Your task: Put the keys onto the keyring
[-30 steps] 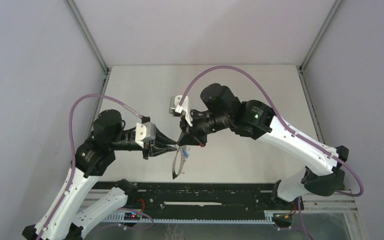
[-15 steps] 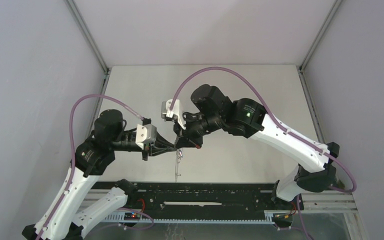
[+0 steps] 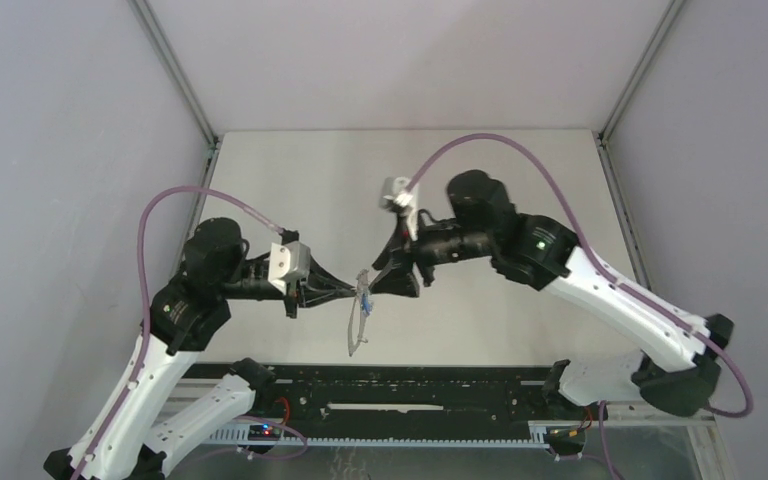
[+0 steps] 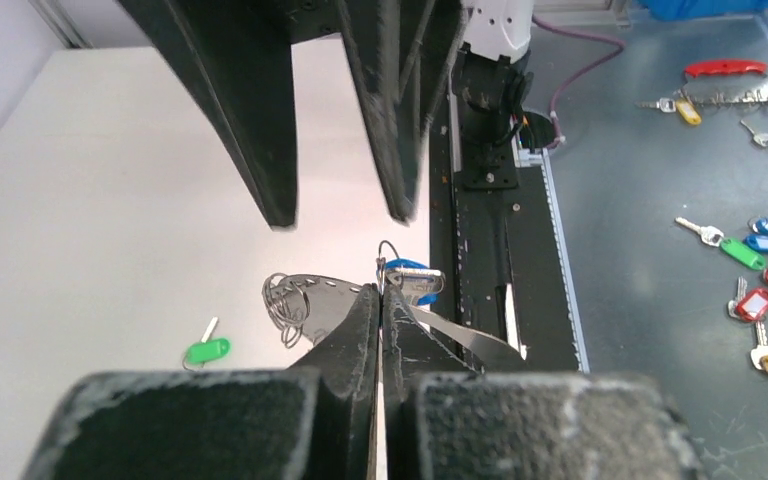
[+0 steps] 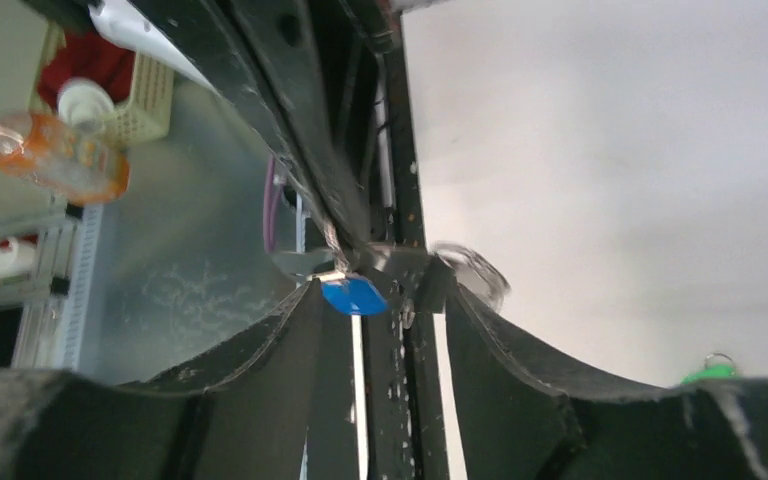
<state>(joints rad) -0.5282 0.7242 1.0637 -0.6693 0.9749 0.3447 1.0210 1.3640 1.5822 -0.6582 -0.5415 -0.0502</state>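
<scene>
Left wrist: left gripper (image 4: 380, 293) pinches keyring (image 4: 320, 296) — blue key (image 4: 415, 282) seemingly on; right gripper (image 5: 378, 296) parted; green key (image 4: 207, 351) loose on table (image 4: 110, 200) — remaining.

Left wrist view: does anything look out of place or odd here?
Yes. The green key lies alone on the table, apart from the keyring. The left hand holds the keyring in the air, with the blue key right beside it.

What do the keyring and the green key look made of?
Keyring: likely thin metal, dull grey-brown sheen, wire loops at its rim. Green key: head looks like plastic, flat bright colour; blade seems bare silvery metal.
</scene>
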